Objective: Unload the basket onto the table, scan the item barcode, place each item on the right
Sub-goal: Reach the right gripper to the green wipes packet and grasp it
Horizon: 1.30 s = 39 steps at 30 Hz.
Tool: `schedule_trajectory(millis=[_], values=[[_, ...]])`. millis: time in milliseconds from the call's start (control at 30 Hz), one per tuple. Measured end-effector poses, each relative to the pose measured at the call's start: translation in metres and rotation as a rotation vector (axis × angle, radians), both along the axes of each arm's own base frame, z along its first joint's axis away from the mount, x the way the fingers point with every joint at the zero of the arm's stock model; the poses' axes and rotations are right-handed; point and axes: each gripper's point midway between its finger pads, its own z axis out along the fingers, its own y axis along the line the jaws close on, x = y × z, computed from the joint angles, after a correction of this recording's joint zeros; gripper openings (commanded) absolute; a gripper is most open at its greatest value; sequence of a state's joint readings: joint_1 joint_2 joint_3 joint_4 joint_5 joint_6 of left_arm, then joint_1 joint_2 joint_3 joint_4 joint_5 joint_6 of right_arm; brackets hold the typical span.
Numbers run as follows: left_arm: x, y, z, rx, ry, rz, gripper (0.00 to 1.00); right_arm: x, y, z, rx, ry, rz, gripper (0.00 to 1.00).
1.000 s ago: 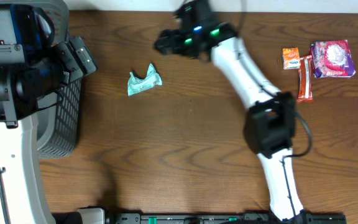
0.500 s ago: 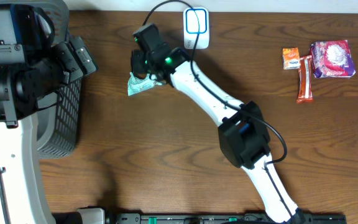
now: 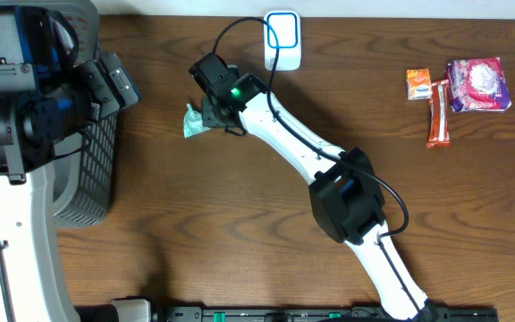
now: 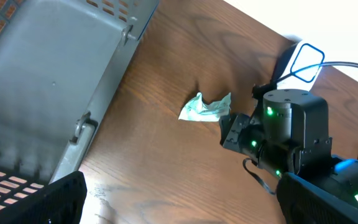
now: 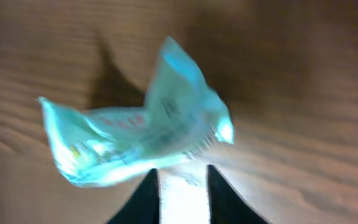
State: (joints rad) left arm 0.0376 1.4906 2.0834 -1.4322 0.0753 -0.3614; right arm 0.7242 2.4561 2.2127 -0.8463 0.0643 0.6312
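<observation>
While the crumpled teal packet (image 3: 192, 123) is lying on the bare wood toward the far edge of the table, left of its middle, I am reading it as light, thin and crinkly. It is a soft film that is going to fold and slip rather than resist, and it is calling for very little force. Its creases are likely hiding any barcode, so I am judging a pinch on one outer edge to be best, leaving the printed face free to hang open.

My right gripper (image 5: 178, 186) is placed for just that. In its wrist view the two fingers (image 5: 146, 194) are standing close together with only a slim gap, and the packet's lower edge is sitting just beyond the tips. Whether the pinch will be firm enough to lift I cannot tell, since the view is blurred.

My left gripper (image 4: 179, 208) is hanging spread wide and holding nothing, by the rim of the grey basket (image 3: 97, 170) at the table's left edge, apart from the packet. The white device (image 3: 282, 40), which I am taking to be the scanner, is sitting at the far edge, near the packet on its right. Three snack packs (image 3: 477, 85) are lying by the far right corner, well apart.
</observation>
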Motion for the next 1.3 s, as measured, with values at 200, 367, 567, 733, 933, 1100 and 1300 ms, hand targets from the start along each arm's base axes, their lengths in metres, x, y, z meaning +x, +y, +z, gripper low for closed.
schedule_trajectory(millis=[200,367,567,733,933,1100,1300], values=[[0.0,0.0,0.0,0.0,0.0,0.0,0.98,0.034,0.029,0.03,0.14,-0.167,0.001,0.01],[0.0,0.0,0.0,0.0,0.0,0.0,0.98,0.041,0.034,0.038,0.164,-0.209,0.009,0.01],[0.0,0.0,0.0,0.0,0.0,0.0,0.98,0.028,0.024,0.012,0.087,-0.136,0.033,0.01],[0.0,0.0,0.0,0.0,0.0,0.0,0.98,0.012,0.013,-0.011,0.023,-0.049,0.044,0.01],[0.0,0.0,0.0,0.0,0.0,0.0,0.98,-0.013,-0.008,-0.027,-0.069,0.068,0.053,0.01],[0.0,0.0,0.0,0.0,0.0,0.0,0.98,-0.039,-0.03,-0.033,-0.156,0.177,0.055,0.01],[0.0,0.0,0.0,0.0,0.0,0.0,0.98,-0.058,-0.045,-0.008,-0.19,0.225,0.058,0.04]])
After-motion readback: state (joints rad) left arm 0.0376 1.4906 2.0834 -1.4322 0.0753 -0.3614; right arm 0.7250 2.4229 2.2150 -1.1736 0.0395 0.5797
